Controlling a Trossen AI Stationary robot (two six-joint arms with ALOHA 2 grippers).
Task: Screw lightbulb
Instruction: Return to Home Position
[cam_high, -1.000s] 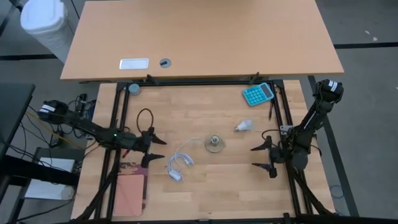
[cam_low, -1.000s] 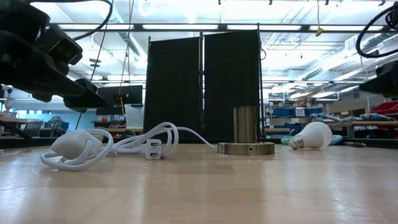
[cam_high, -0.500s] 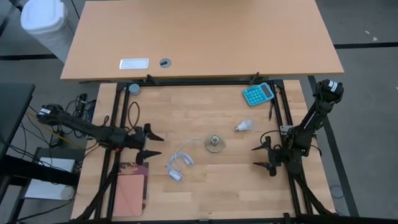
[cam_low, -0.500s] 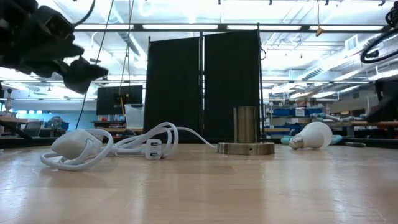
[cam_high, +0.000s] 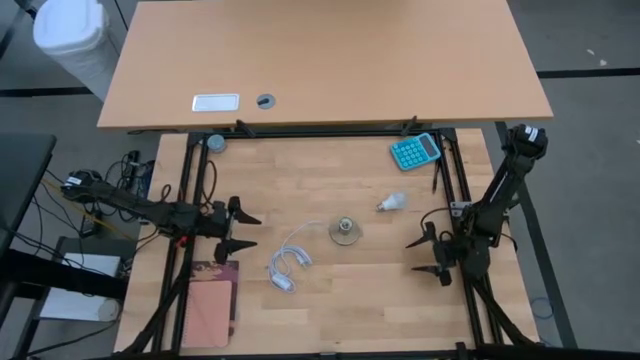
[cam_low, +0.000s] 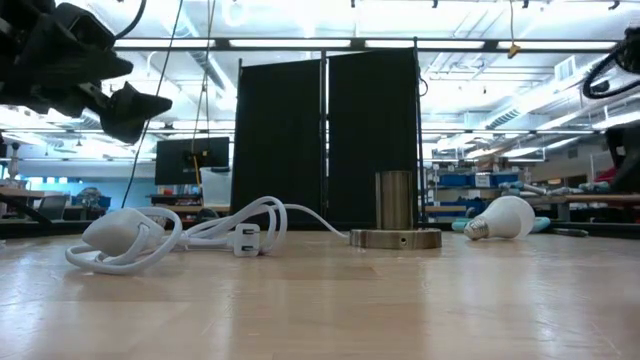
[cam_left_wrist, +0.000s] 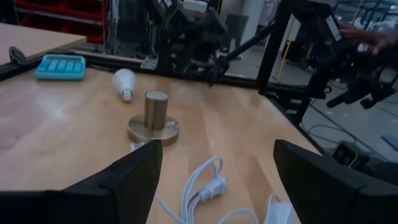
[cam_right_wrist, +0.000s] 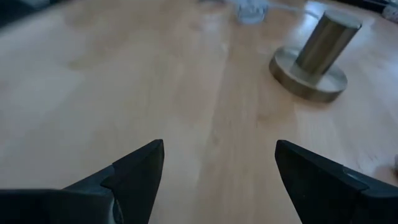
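The white lightbulb lies on its side on the wooden table, right of centre, also seen in the low view and the left wrist view. The brass socket stands upright on its round base near the middle. Its white cord lies coiled left of it. My left gripper hangs open above the table's left part, pointing level toward the socket. My right gripper stands open at the right, tipped down toward the table, nearer than the bulb. Neither holds anything.
A turquoise calculator lies at the far right corner. A pinkish pad lies at the near left edge. Black frame rails run along both sides. A large desk stands beyond the far edge. Bare wood lies between socket and right gripper.
My left gripper has risen and drawn back a little toward the table's left edge, tipping up from a downward slant to level; it stays open. My right gripper has rolled and tipped a little while coming down toward the table. The bulb, socket and cord have not moved.
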